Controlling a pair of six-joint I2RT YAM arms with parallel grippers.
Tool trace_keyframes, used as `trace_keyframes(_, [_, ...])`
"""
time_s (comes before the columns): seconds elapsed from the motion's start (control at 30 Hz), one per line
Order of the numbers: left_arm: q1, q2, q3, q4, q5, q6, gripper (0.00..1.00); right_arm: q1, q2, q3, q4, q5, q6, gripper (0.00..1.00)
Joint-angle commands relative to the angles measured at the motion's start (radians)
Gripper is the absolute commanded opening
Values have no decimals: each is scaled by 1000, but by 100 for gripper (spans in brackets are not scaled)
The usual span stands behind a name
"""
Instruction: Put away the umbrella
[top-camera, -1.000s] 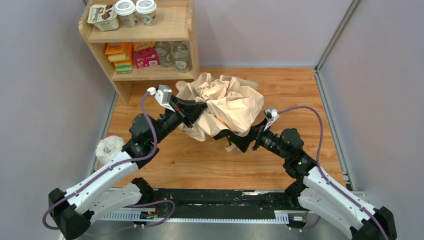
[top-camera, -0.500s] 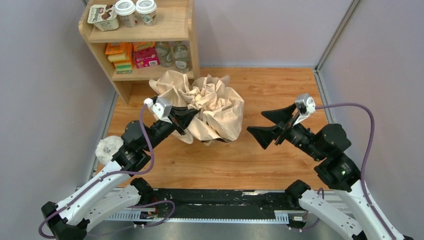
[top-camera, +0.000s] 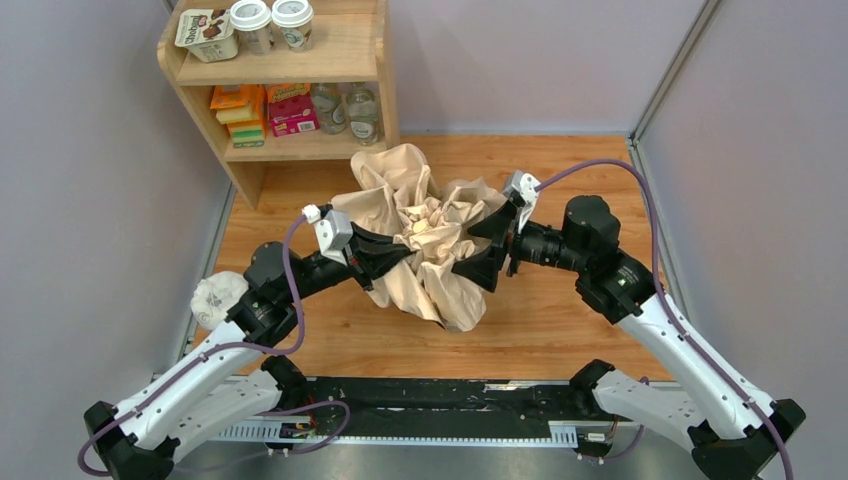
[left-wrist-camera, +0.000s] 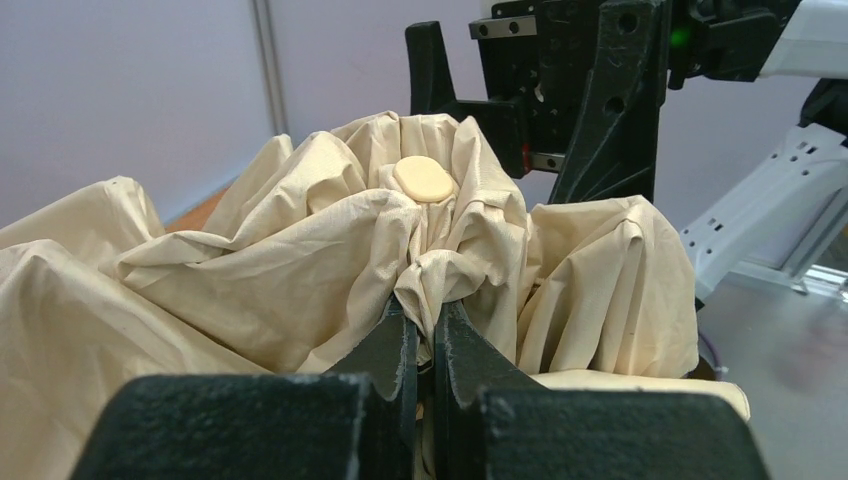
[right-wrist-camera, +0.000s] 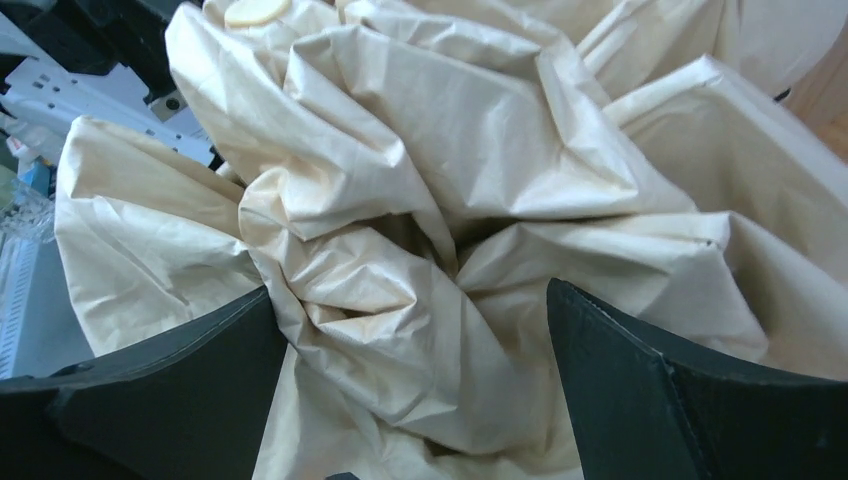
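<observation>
I'm seeing the wooden shelf (top-camera: 340, 50) at the back left carrying two lidded cups (top-camera: 272, 22) and a tub (top-camera: 207, 32) on its top board, with coloured boxes (top-camera: 265, 112) and two clear jars (top-camera: 345, 110) sitting on the board below. The umbrella (top-camera: 430, 240) is bunching up in a crumpled heap over the middle of the table (top-camera: 560, 200), between my two arms. My left gripper (left-wrist-camera: 425, 320) is pinching a fold of the canopy, jaws pressed together on the fabric just below a small pale oval cap (left-wrist-camera: 424, 179). My right gripper (right-wrist-camera: 410, 290) is standing wide apart, straddling a bulge of cloth; I'm not able to tell whether its fingers (right-wrist-camera: 640, 380) are touching it.
</observation>
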Motion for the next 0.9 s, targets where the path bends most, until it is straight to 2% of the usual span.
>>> trace_keyframes(0.0, [2,27,24,209,92,-110,0,22,1,12,149,115,55,100])
trace_keyframes(0.03, [2,41,24,224,103,-134,0,24,18,26,157,182,100,100])
trace_keyframes(0.1, [2,82,-1,342,153,-228,0,31,72,49,174,189,158,100])
trace_keyframes(0.2, [2,138,-68,601,223,-404,0,70,147,76,140,281,129,100])
trace_keyframes(0.3, [2,156,-97,689,235,-461,0,73,170,128,33,290,57,100])
trace_keyframes(0.37, [2,156,-97,677,224,-448,0,73,147,170,-68,313,-1,100])
trace_keyframes(0.47, [2,121,-96,573,188,-396,0,73,77,224,-217,423,-35,100])
trace_keyframes(0.57, [2,74,-85,430,96,-310,0,71,-11,235,-340,514,-41,100])
trace_keyframes(0.63, [4,54,-87,395,65,-282,0,71,-54,238,-395,571,-12,100])
trace_keyframes(0.87, [5,37,-90,376,74,-290,0,71,-174,213,-412,491,27,100])
